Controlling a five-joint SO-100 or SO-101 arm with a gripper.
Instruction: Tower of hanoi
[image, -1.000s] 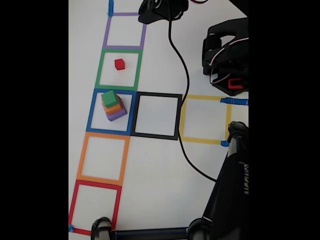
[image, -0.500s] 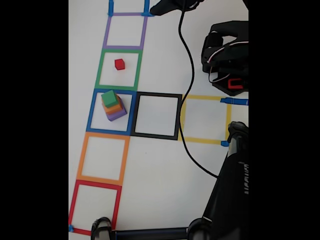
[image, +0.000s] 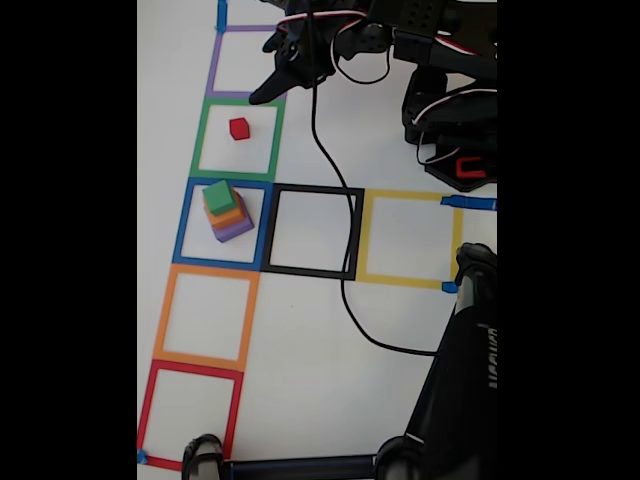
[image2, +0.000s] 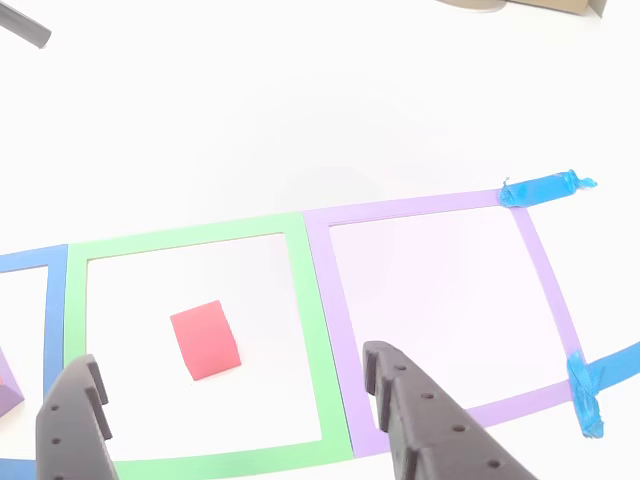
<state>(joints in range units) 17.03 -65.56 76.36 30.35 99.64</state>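
inside the green tape square (image2: 310, 330) on the worktop (image: 320, 370) sits the red cube (image2: 204, 340), alone. gripper (image2: 235, 395) hovers near it, fingers (image2: 400, 395) apart, empty. centre both fingers around the cube, descend straight, then close. 3-cube stack (image: 227, 210) waits in the neighbouring blue square (image: 180, 225).

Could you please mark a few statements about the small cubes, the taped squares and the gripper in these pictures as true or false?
1. The tiny red cube sits alone inside the green tape square outline. True.
2. The green cube tops a stack, with the orange cube under it and the purple cube at the bottom. True.
3. That stack stands in the black tape square. False: it stands in the blue tape square outline.
4. The black two-finger gripper is shut on the red cube. False: its fingers are spread open, apart from the cube.
5. The yellow tape square holds a cube. False: no cube lies in it.
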